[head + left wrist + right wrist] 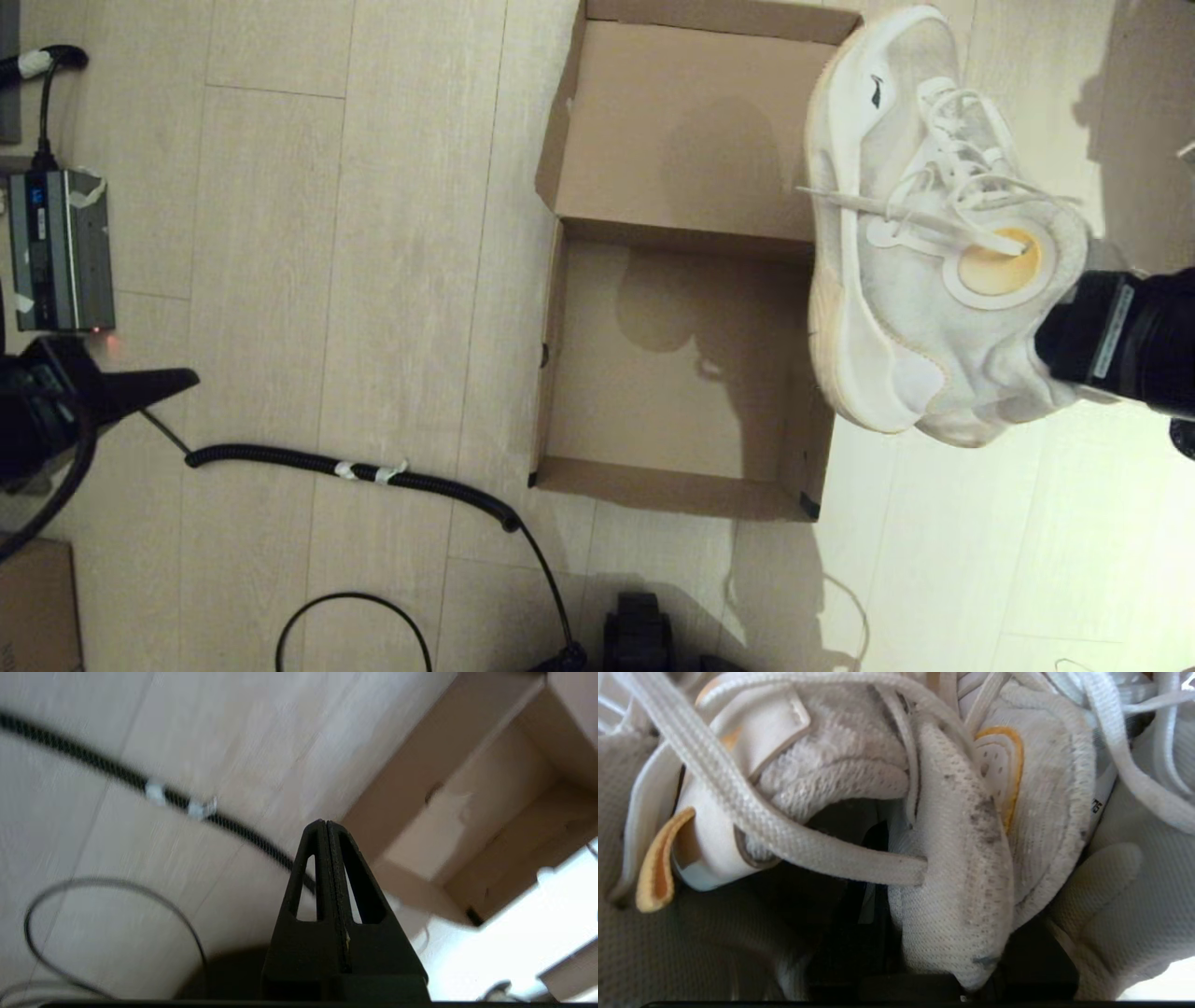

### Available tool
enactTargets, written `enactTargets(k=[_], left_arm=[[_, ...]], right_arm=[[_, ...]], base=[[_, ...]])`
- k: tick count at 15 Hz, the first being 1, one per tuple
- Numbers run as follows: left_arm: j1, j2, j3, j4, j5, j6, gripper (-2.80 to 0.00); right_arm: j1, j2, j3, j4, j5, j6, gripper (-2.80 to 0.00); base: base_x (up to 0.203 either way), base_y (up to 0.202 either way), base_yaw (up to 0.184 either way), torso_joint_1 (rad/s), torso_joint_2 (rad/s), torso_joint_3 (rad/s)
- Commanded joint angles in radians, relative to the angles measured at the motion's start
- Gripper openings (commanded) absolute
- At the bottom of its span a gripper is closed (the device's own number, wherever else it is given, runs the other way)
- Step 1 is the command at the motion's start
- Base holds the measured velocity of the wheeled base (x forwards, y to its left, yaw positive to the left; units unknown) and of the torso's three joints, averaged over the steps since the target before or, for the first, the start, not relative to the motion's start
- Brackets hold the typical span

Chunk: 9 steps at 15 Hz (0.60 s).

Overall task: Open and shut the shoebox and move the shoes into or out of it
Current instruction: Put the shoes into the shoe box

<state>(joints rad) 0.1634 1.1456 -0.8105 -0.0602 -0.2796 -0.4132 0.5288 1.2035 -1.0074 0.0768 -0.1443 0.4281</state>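
Note:
The shoebox (653, 392) lies open and empty on the floor, its lid (691, 121) folded flat away from me; the box also shows in the left wrist view (472, 807). The white sneakers (924, 243) hang in the air over the box's right edge. My right gripper (1050, 341) is shut on them at their collars. In the right wrist view, mesh collars (957, 868), laces and two yellow-edged tongues fill the frame, and the right gripper (952, 905) is mostly hidden behind them. My left gripper (182, 380) is moving at the far left, shut and empty (325, 823).
A coiled black cable (355, 467) runs across the floor left of the box, with a thin cable loop (355, 616) nearer me. A grey power unit (61, 247) sits far left. A small carton corner (33, 607) shows at bottom left.

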Motion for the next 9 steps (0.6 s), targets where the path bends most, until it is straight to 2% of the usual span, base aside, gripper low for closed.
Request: enactTargets(k=[1, 4, 9], left_arm=[[-0.024, 0.100, -0.056, -0.022, 0.006, -0.002, -2.80], [-0.056, 0.140, -0.087, -0.029, 0.065, 0.009, -2.80], [-0.056, 0.084, -0.083, -0.026, 0.077, 0.028, -2.80]], right_arm=[[0.081, 0.046, -0.008, 0.000, 0.001, 0.001, -2.80], [0.201, 0.111, 0.017, 0.000, -0.005, -0.003, -2.80], [0.208, 0.210, 0.120, -0.016, -0.025, -0.011, -2.80]], base=[[0.000, 0.000, 0.000, 0.000, 0.00, 0.000], [0.000, 0.000, 0.000, 0.000, 0.00, 0.000], [0.000, 0.000, 0.000, 0.000, 0.00, 0.000]])
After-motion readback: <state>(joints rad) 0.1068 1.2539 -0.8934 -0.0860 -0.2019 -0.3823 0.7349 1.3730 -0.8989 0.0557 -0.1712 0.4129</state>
